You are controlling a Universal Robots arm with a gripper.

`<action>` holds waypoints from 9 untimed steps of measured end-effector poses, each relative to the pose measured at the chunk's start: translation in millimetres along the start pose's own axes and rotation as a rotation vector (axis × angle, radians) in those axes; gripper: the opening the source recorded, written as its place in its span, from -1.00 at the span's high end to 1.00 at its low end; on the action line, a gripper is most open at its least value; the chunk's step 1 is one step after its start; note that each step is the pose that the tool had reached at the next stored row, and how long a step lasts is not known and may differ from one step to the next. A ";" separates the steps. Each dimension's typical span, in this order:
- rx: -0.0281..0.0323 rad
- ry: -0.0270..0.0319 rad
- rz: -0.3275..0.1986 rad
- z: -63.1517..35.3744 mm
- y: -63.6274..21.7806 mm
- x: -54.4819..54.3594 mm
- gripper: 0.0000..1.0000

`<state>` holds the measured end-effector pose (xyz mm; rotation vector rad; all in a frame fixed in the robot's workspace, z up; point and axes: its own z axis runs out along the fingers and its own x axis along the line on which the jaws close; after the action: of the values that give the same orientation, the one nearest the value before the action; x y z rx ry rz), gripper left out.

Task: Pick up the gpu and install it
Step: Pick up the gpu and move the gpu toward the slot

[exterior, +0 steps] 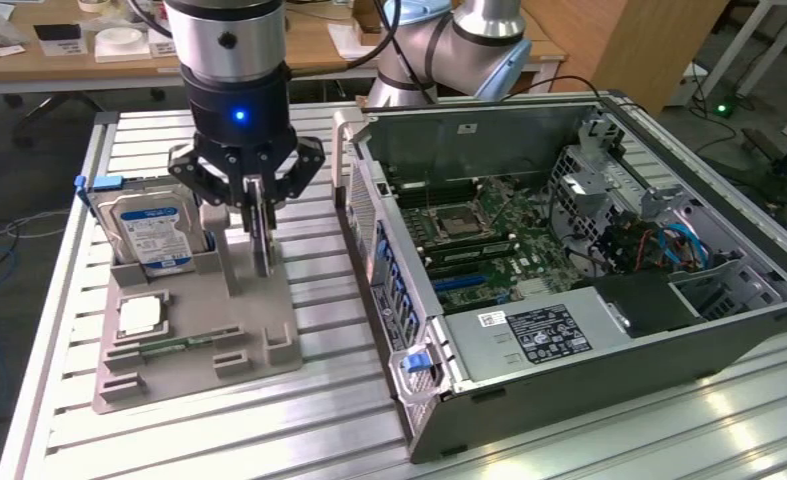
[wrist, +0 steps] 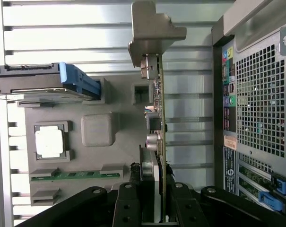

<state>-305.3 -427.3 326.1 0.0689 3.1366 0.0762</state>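
Claw (exterior: 253, 225) pinching the gpu (exterior: 261, 255); fingers (wrist: 128, 205) pressed on both faces of the card's upper edge. Gpu stands upright on edge, thin side toward the exterior camera, over the grey tray (exterior: 266, 305) on the desk (exterior: 313, 420). Can't tell if its lower edge is seated in the tray slot or just off it.

Wrist view: gpu (wrist: 159, 118) seen edge-on, silver bracket (wrist: 152, 28) at the far end, claw (wrist: 157, 201) clamped at the near end, tray (wrist: 121, 156) below.

Other parts on the tray:
- Hard drive (exterior: 150, 232), blue-white label, upright in its slot just beside the claw on the exterior view's left; blue connector end shows in the wrist view (wrist: 79, 82).
- CPU (exterior: 141, 316) (wrist: 49, 142) flat in its pocket.
- Memory stick (exterior: 180, 346) (wrist: 76, 175) lying in its groove near the tray's front.

PC case (exterior: 567, 350) lies open-side-up at the exterior view's right of the tray, close beside it, motherboard (exterior: 480, 240) exposed. Its perforated rear panel (wrist: 258, 104) faces the tray. Gpu outside the case, not installed.
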 end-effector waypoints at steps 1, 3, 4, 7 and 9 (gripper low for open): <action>-0.0004 0.0000 0.000 -0.4 0.0 0.0 0.44; -0.0015 0.0000 0.000 -1.2 0.1 0.0 0.44; -0.0018 0.0001 0.000 -1.7 0.1 0.0 0.44; -0.0030 0.0002 0.000 -3.2 0.2 0.0 0.44; -0.0046 0.0003 0.000 -4.5 0.2 0.0 0.44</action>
<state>-305.3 -427.3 330.7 0.0690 3.1366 0.0834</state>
